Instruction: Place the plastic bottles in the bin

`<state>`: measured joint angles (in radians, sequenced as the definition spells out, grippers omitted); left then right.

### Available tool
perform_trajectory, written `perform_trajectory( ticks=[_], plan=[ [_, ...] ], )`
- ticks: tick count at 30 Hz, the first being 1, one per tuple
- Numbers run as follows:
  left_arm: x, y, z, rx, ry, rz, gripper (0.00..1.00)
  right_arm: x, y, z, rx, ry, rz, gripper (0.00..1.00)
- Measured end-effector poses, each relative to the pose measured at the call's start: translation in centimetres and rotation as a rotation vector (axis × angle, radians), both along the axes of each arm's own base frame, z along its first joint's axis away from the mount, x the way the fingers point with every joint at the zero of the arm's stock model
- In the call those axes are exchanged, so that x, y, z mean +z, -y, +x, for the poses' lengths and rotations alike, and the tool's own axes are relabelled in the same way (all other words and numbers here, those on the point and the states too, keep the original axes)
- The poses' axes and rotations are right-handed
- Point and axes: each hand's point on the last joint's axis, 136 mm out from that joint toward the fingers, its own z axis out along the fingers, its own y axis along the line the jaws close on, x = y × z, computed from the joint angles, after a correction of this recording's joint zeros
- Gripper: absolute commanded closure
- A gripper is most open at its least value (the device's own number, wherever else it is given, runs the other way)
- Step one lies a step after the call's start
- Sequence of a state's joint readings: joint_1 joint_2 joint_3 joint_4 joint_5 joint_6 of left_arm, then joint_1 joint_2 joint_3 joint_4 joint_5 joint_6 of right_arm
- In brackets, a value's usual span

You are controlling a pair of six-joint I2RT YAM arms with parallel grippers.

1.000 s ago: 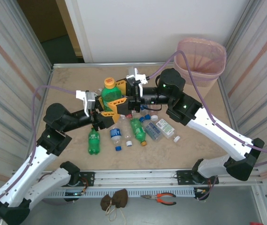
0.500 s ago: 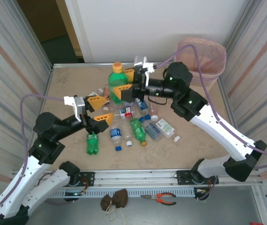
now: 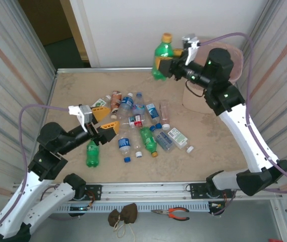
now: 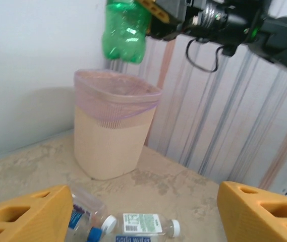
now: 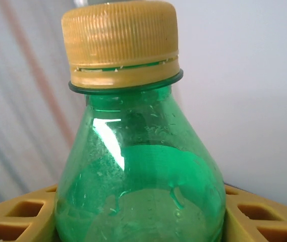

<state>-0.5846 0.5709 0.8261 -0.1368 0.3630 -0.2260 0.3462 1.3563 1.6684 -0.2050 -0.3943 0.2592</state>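
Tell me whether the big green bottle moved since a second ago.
Yes: gripped by the right end effector, the green bottle went from above the pile toward the far-right bin.

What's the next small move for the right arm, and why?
Probably carry the green bottle rightward over the bin before releasing: the right jaws hold it aloft, and in the top view it hangs left of the rim.

Left arm low, left claw spread open; right arm reaches high, right claw clamping green bottle
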Motion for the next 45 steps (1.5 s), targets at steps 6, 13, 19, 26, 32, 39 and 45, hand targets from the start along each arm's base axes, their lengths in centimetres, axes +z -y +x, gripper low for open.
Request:
perform_trajectory(
  ticks=[6, 13, 19, 26, 32, 39, 45],
  plan=[
    [-0.7, -0.7, 0.0, 0.037, -0.017, 0.018, 0.24, -2.7, 6.8, 5.9, -0.243, -0.104, -0.039, 0.52],
    [-1.1, -1.2, -0.1, 0.059, -0.026, 0.032, 0.25, -7.8, 12.9, 11.7, -0.424, -0.271, -0.081, 0.53],
    [-1.4, -1.6, -0.2, 0.074, -0.033, 0.036, 0.25, -11.3, 16.6, 14.7, -0.517, -0.402, -0.107, 0.54],
    [-2.0, -1.6, 0.0, 0.081, -0.043, 0.043, 0.26, -16.9, 18.0, 16.8, -0.539, -0.580, -0.148, 0.55],
    [-2.1, -1.7, 0.0, 0.090, -0.046, 0.045, 0.26, -23.4, 17.6, 17.6, -0.500, -0.769, -0.185, 0.52],
    [-2.7, -2.1, 0.1, 0.111, -0.063, 0.057, 0.27, -28.8, 16.9, 17.4, -0.450, -0.934, -0.206, 0.50],
    [-3.6, -2.3, 0.3, 0.128, -0.082, 0.072, 0.27, -32.7, 16.7, 17.5, -0.429, -1.036, -0.221, 0.50]
  ],
)
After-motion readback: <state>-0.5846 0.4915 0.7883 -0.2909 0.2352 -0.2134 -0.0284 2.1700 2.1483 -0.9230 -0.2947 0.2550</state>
